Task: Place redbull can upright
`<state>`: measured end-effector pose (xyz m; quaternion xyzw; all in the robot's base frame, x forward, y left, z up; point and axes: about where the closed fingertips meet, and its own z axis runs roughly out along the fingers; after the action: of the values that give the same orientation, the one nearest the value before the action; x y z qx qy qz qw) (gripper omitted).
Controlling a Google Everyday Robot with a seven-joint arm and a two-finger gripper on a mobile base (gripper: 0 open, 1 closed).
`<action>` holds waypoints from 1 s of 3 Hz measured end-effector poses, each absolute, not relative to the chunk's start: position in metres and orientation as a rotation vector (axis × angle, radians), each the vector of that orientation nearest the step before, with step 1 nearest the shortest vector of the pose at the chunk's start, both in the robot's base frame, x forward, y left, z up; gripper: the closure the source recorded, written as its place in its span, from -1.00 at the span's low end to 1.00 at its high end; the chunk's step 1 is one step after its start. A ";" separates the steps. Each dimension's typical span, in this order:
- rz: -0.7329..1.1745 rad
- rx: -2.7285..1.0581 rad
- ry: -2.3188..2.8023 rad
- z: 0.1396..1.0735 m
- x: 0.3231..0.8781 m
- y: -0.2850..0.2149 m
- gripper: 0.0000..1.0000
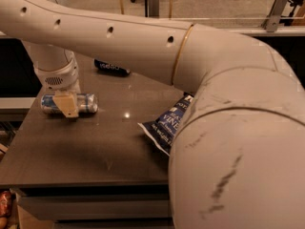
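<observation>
- The redbull can lies on its side near the table's 9 o'clock edge, its middle hidden.
- The gripper sits directly in front of it; it is half open and closing.
- A dark can lies at 12 o'clock.
- A blue bag at 3 o'clock is partly covered by the arm.

Silver-blue redbull can lies on its side behind the end effector.
</observation>
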<state>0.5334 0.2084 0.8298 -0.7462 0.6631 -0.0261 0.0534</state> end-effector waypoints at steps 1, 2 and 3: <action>-0.077 -2.269 2.014 0.830 0.533 0.209 0.47; -0.074 -2.262 2.014 0.832 0.534 0.209 1.00; -0.074 -2.262 2.014 0.832 0.534 0.209 1.00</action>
<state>0.5341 0.2086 0.8315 -0.7456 0.6636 -0.0244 0.0560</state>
